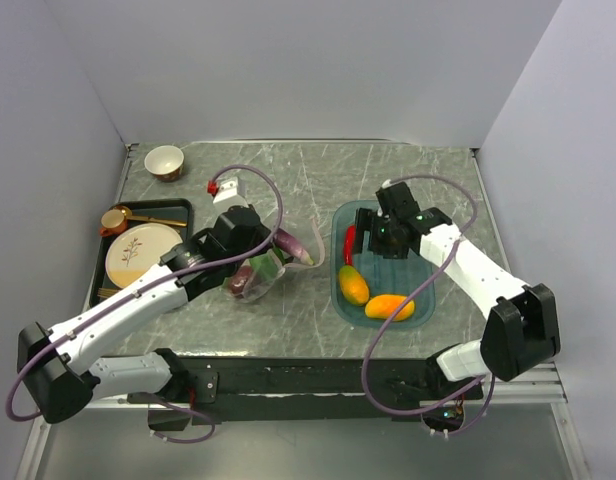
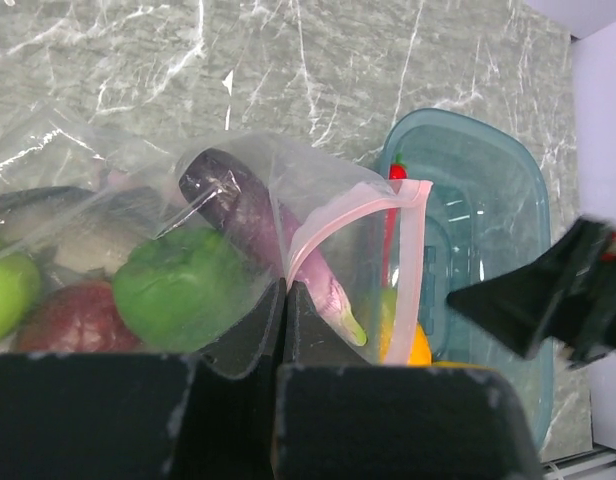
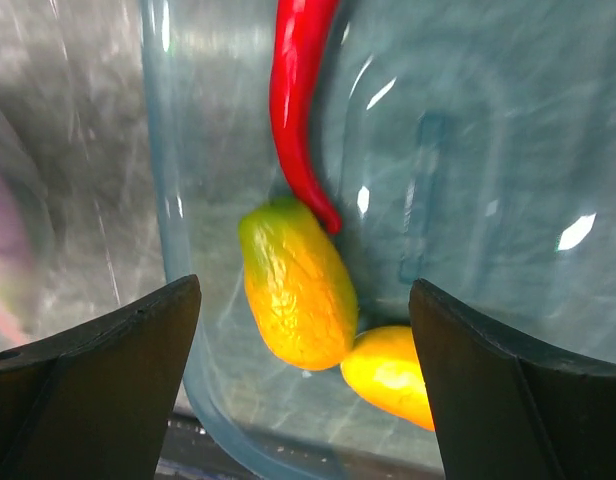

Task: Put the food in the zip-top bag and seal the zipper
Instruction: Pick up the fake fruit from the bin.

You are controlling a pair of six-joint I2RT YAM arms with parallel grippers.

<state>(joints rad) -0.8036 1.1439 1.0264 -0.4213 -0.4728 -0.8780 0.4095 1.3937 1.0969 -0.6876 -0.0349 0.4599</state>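
The clear zip-top bag (image 1: 260,270) lies left of the teal tray (image 1: 418,300). It holds a purple eggplant (image 2: 250,222), a green pepper (image 2: 178,285), a green apple (image 2: 6,292) and a dark red apple (image 2: 73,318). My left gripper (image 2: 285,290) is shut on the bag's wall by its pink zipper strip (image 2: 413,260). My right gripper (image 3: 303,330) is open above the tray, over a red chili (image 3: 298,90) and two orange-yellow mangoes (image 3: 298,290), (image 3: 393,372). In the top view the chili (image 1: 349,244) and the mangoes (image 1: 354,285), (image 1: 390,307) lie in the tray.
A black tray (image 1: 183,210) at the left holds a patterned cream plate (image 1: 141,253) and a small copper cup (image 1: 114,220). A small bowl (image 1: 164,161) stands at the back left.
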